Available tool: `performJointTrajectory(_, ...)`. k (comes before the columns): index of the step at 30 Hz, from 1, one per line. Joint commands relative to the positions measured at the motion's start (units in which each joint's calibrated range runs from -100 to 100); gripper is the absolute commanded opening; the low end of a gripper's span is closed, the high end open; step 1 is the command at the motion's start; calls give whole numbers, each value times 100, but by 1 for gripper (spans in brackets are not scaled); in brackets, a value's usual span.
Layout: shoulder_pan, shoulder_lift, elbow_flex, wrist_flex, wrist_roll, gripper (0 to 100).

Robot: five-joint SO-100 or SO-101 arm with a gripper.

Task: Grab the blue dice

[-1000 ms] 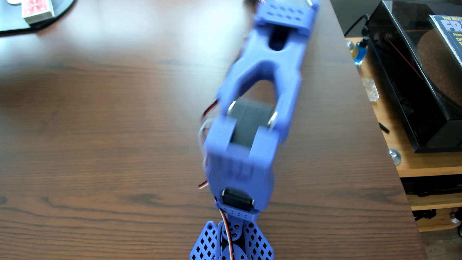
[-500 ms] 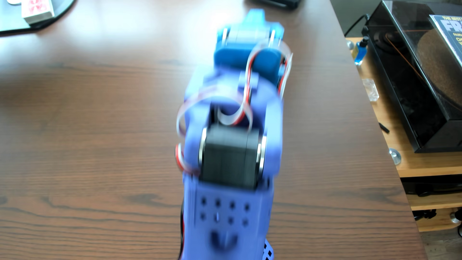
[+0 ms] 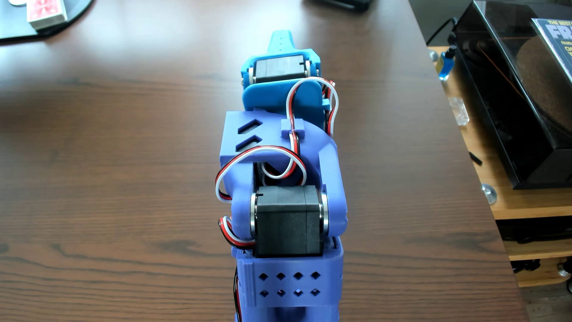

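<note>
The blue dice does not show anywhere in the other view; it may lie behind the arm. My blue-violet arm (image 3: 280, 198) is folded up over the middle of the brown wooden table (image 3: 123, 154) and fills the centre of the picture. Beyond the wrist motor, the light-blue gripper (image 3: 281, 33) points away toward the far edge. Only one tapered finger (image 3: 280, 41) shows from behind, so the gap between the jaws is hidden.
A red card deck (image 3: 46, 11) rests on a dark mat (image 3: 18, 29) at the far left corner. The table's edge runs down the right side; past it stand a black turntable (image 3: 510, 102) and a small bottle of blue liquid (image 3: 445, 63).
The arm has folded back from a long forward stretch into a compact upright pose. The gripper, earlier beyond the top edge, has come back into view.
</note>
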Motion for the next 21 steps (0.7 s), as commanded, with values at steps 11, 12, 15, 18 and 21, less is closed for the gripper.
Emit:
performJointTrajectory(11,-12,36,300,-153,73,19)
performJointTrajectory(12,-20,36,300,-144,73,19)
performJointTrajectory(15,-28,61,300,-144,73,19)
performJointTrajectory(18,-12,69,300,-136,73,19)
performJointTrajectory(21,-3,19,408,-161,73,19)
